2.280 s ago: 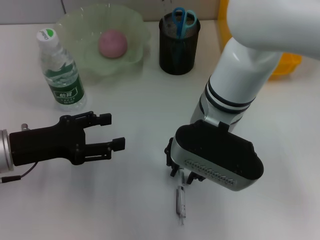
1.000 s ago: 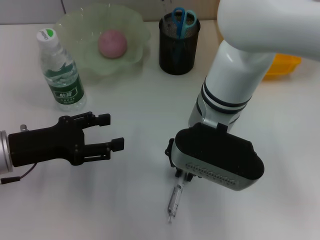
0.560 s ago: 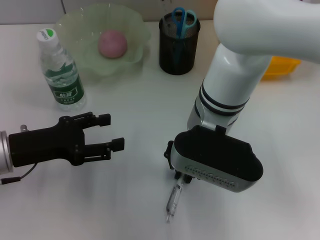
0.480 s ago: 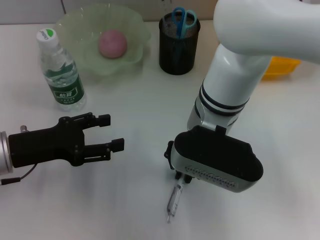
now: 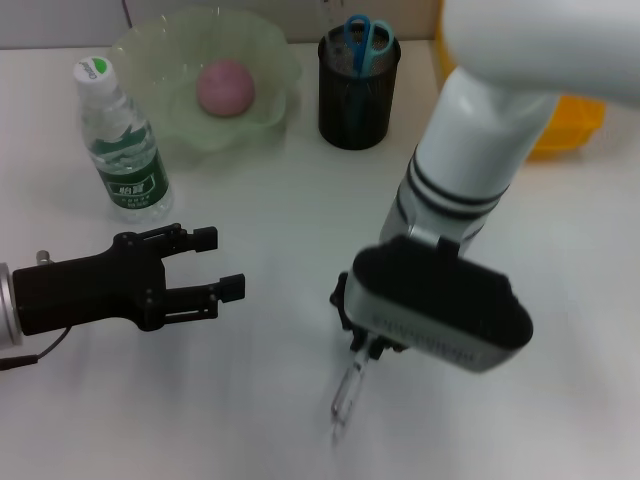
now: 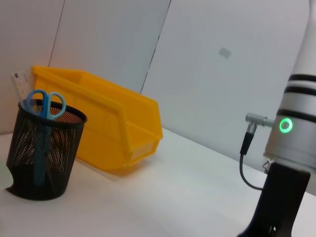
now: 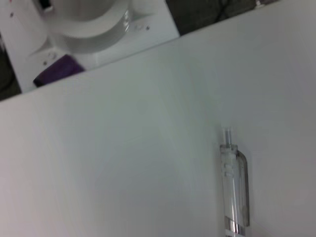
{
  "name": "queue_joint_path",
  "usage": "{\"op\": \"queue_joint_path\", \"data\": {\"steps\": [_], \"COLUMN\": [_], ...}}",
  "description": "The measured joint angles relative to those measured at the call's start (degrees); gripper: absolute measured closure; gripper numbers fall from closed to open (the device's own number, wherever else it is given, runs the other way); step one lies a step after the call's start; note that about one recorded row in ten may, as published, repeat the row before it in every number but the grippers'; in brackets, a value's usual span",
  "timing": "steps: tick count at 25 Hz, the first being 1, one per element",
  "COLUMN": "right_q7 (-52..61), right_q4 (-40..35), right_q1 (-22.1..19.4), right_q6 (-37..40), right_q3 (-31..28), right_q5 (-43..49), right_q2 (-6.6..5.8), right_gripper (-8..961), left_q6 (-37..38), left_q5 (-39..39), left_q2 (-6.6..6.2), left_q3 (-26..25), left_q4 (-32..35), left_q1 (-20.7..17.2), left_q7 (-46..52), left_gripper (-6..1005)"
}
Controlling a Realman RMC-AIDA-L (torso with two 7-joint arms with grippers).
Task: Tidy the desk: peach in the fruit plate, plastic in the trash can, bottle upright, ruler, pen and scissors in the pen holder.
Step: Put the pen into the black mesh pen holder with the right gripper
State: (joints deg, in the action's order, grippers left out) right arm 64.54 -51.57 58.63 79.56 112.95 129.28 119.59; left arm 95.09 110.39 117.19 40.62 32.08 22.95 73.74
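White desk point(image 5: 290, 200) stretches under both arms, with the peach point(image 5: 225, 86) already in the fruit plate point(image 5: 150, 45), the bottle point(image 5: 122, 140) upright, and the scissors point(image 5: 368, 38) and ruler point(image 6: 19, 85) standing in the pen holder point(image 5: 357, 100); the trash can point(image 6: 106, 126) sits beyond it. By that showing the pen point(image 5: 346, 396) is the step in hand. It hangs slanted beneath the right claw point(image 5: 362, 345), its upper end at the claw and its tip pointing down toward the robot; whether the fingers pinch it or are spread I cannot tell, nor whether the tip touches the desk. Next it likely needs carrying over the holder and turning upright. The left claw point(image 5: 225, 265), fingers spread, idles raised on the left.
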Motion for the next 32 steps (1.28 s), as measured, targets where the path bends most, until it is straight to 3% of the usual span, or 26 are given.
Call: {"op": "queue_joint_path", "data": {"steps": [1, 8, 10, 11, 12, 15, 16, 19, 20, 21, 26, 32], "right_q7": [0.53, 2.62, 2.87, 2.88, 2.88, 2.95, 3.08, 3.23, 3.36, 3.36, 3.58, 6.16], "right_q4": [-1.52, -6.11, -7.09, -8.17, -8.17, -9.59, -10.19, -10.26, -9.92, -9.92, -9.26, -9.15], "right_q1": [-0.93, -3.90, -4.84, -6.10, -6.10, -8.21, -9.69, -10.76, -11.53, -11.53, -15.02, -18.48], "right_q6": [2.22, 8.45, 10.29, 11.44, 11.44, 11.86, 11.91, 12.18, 12.59, 12.59, 13.32, 11.07], "right_q3": [-4.42, -17.55, -22.70, -28.13, -28.13, -35.39, -40.46, -45.28, -49.79, -49.79, -63.51, -67.64], "right_q5": [2.19, 6.25, 6.50, 6.77, 6.77, 6.87, 6.80, 6.57, 6.21, 6.21, -0.79, -10.43], "right_q2": [-0.08, -0.26, -0.32, -0.34, -0.34, -0.39, -0.40, -0.41, -0.41, -0.41, -0.79, -1.11], "right_gripper": [828, 828, 828, 828, 828, 828, 828, 828, 828, 828, 828, 828], "left_q6": [0.00, 0.01, 0.12, 0.22, 0.22, 0.36, 0.39, 0.39, 0.40, 0.39, 0.19, 0.65], "left_q5": [0.00, 0.00, 0.00, 0.00, 0.00, 0.00, 0.00, 0.00, 0.00, 0.00, 0.00, -0.23], "left_q2": [-0.03, -0.51, -0.70, -0.94, -0.94, -1.22, -1.25, -1.28, -1.32, -1.36, -1.33, -0.49], "left_q3": [-0.01, -1.53, -2.79, -3.33, -3.33, -3.60, -3.66, -3.75, -3.81, -3.85, -4.54, -6.16], "left_q4": [0.00, 0.20, 0.44, 0.43, 0.43, 0.37, 0.42, 0.45, 0.45, 0.45, 0.31, 0.02], "left_q1": [0.02, 0.27, 0.25, 0.25, 0.25, 0.36, 0.40, 0.52, 0.61, 0.70, 0.96, 1.20], "left_q7": [0.00, 0.12, 0.03, 0.02, 0.02, 0.01, 0.00, 0.00, 0.00, 0.00, -0.64, -2.51], "left_gripper": [170, 170, 170, 170, 170, 170, 170, 170, 170, 170, 170, 170]}}
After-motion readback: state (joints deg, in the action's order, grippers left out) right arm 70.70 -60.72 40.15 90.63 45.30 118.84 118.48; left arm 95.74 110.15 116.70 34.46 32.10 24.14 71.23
